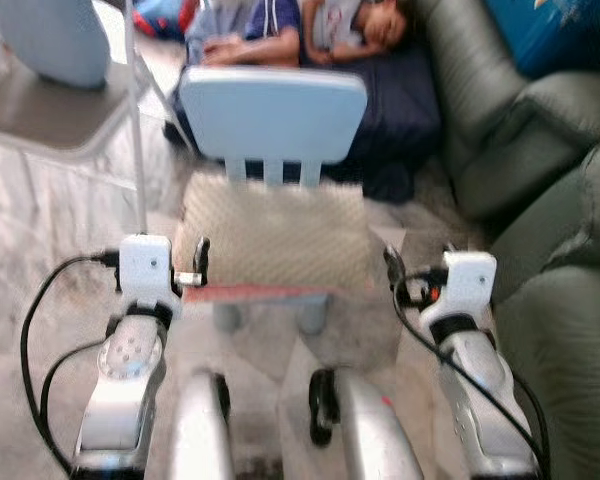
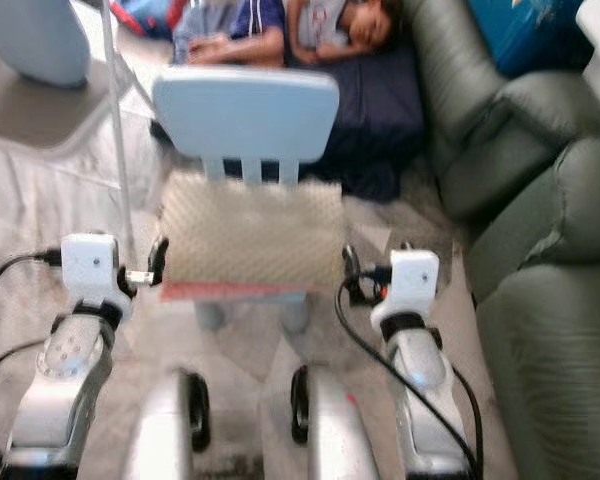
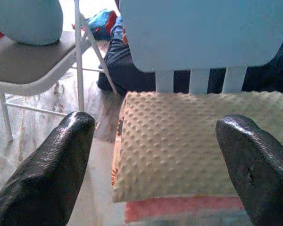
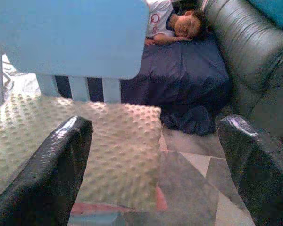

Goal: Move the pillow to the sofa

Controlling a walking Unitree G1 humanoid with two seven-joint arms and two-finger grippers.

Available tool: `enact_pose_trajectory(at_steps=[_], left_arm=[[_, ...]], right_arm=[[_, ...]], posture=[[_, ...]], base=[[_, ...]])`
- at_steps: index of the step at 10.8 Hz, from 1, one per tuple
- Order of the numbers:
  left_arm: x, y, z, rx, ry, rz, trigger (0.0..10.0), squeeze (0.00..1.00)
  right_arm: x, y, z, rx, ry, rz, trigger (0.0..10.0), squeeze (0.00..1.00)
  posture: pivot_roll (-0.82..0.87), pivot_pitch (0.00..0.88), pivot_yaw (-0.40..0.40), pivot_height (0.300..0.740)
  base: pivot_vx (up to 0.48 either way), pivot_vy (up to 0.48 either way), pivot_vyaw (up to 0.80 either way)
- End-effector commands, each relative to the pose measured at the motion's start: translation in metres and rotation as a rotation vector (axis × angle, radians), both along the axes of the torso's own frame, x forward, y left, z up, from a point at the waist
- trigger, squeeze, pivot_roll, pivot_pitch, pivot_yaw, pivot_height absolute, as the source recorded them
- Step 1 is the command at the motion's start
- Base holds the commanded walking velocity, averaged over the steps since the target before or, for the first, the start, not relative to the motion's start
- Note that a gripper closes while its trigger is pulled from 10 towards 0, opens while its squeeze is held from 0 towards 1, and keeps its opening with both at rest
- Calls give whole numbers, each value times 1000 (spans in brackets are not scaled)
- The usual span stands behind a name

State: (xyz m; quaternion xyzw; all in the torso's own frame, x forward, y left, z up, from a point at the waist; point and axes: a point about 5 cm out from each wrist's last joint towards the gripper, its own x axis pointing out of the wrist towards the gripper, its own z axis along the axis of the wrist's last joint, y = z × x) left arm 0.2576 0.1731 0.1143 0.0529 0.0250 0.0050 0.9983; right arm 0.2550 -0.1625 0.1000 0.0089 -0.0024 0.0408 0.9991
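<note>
A cream, bumpy pillow (image 1: 275, 235) lies flat on the seat of a small light-blue chair (image 1: 272, 112), with a red-pink layer under its front edge. My left gripper (image 3: 156, 125) is open at the pillow's front left corner, its fingers apart and holding nothing. At the pillow's front right corner my right gripper (image 4: 156, 125) is also open, with the corner between its fingers and the floor beyond. The grey-green leather sofa (image 1: 560, 300) stands along the right side.
Two people (image 1: 280, 30) lie on a dark blue mattress (image 1: 400, 110) on the floor behind the small chair. A white folding chair (image 1: 50, 110) with a pale blue cushion stands at the back left. Marble floor lies between the chair and the sofa.
</note>
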Motion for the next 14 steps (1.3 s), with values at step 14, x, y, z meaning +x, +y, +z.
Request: enact_pose_trajectory(at_steps=[14], left_arm=[[0,0,1,-21,25,12,10000,0]], right_arm=[[2,17,6,12,-5,130,10000,0]], posture=[[-1,325,-65,605]], base=[[43,0,31]])
